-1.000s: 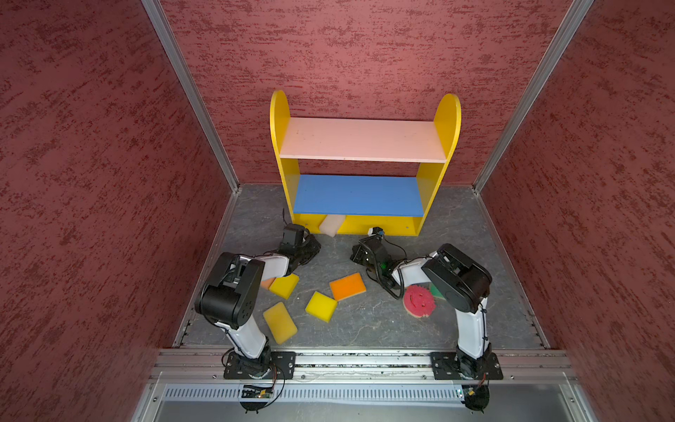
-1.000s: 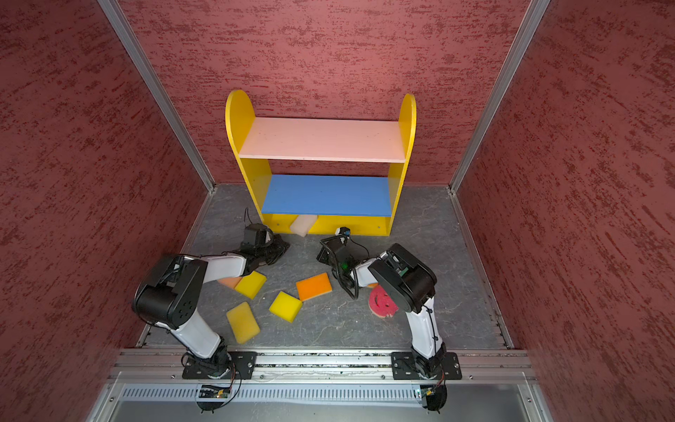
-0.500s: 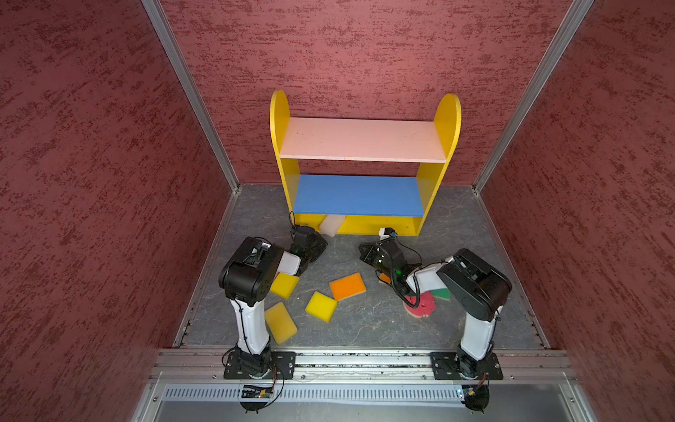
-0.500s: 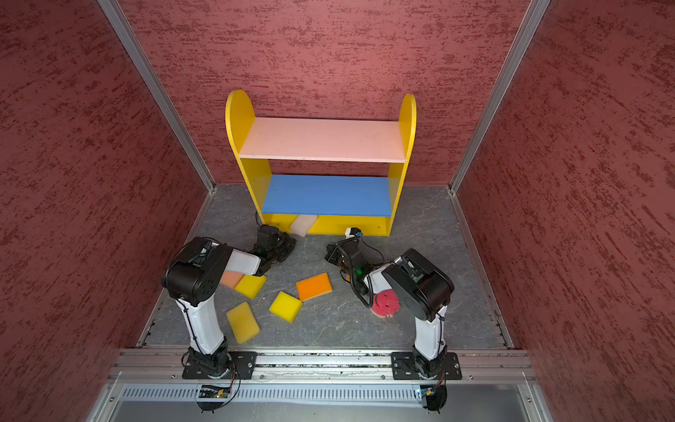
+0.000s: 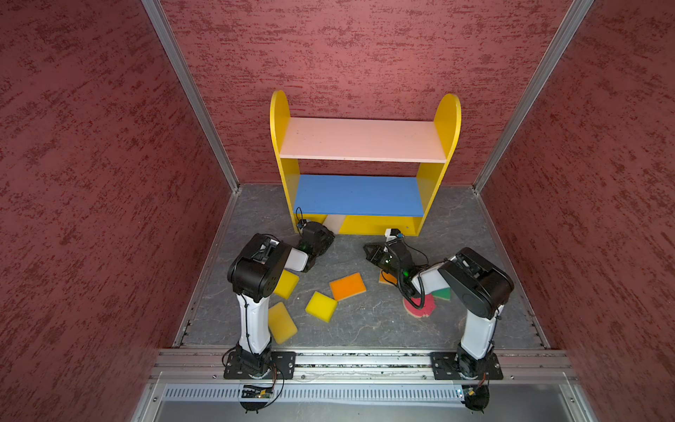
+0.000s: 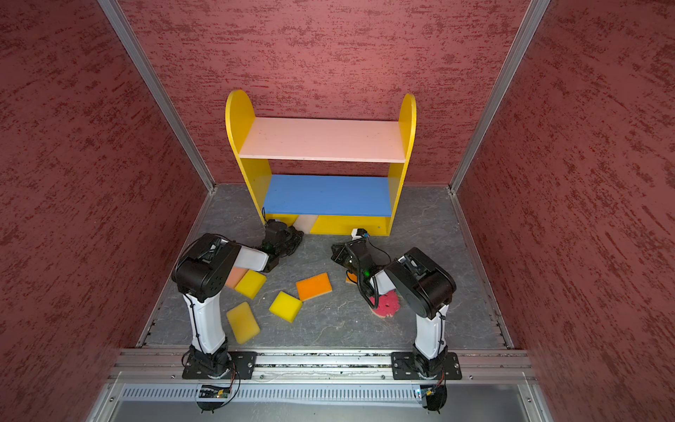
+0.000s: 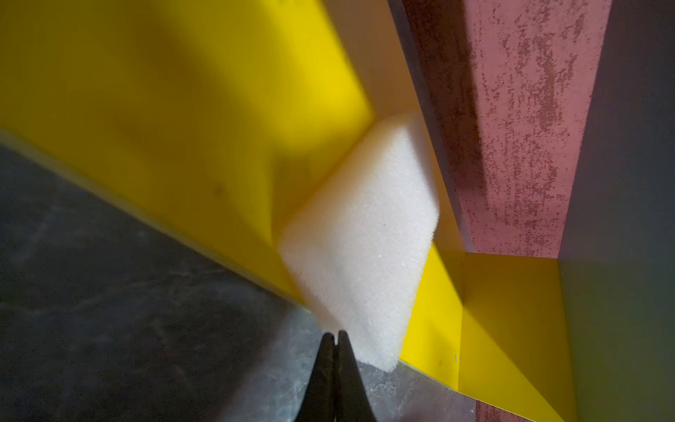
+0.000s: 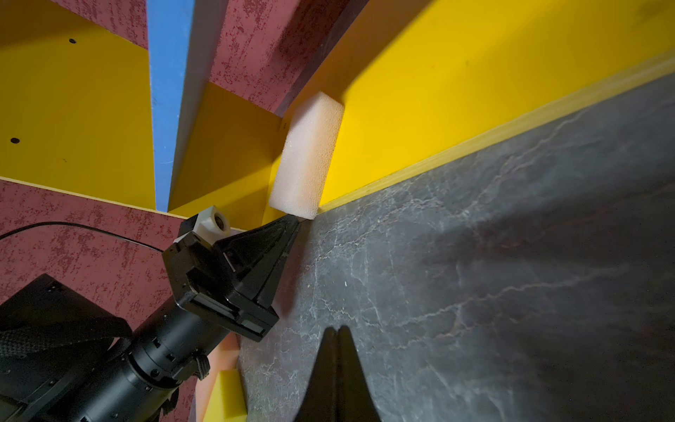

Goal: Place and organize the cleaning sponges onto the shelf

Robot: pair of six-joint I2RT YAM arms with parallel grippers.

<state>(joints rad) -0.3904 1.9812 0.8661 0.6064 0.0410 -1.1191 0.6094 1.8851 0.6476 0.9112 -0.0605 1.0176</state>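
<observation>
Cream foam sponge (image 5: 335, 223) sits on the yellow bottom board of the shelf (image 5: 279, 128), lower centre in both top views, with one end poking past the front edge. Your left gripper (image 7: 335, 334) has its fingers pressed together on nothing, tips right at that sponge's overhanging corner. Your right gripper (image 8: 338, 329) is closed and empty too, over bare grey floor (image 5: 365, 321). Below the shelf, three yellow sponges (image 5: 321, 306), an orange sponge (image 5: 347, 286), the round pink sponge (image 5: 420, 305) and the green sponge (image 5: 443, 293) lie loose.
</observation>
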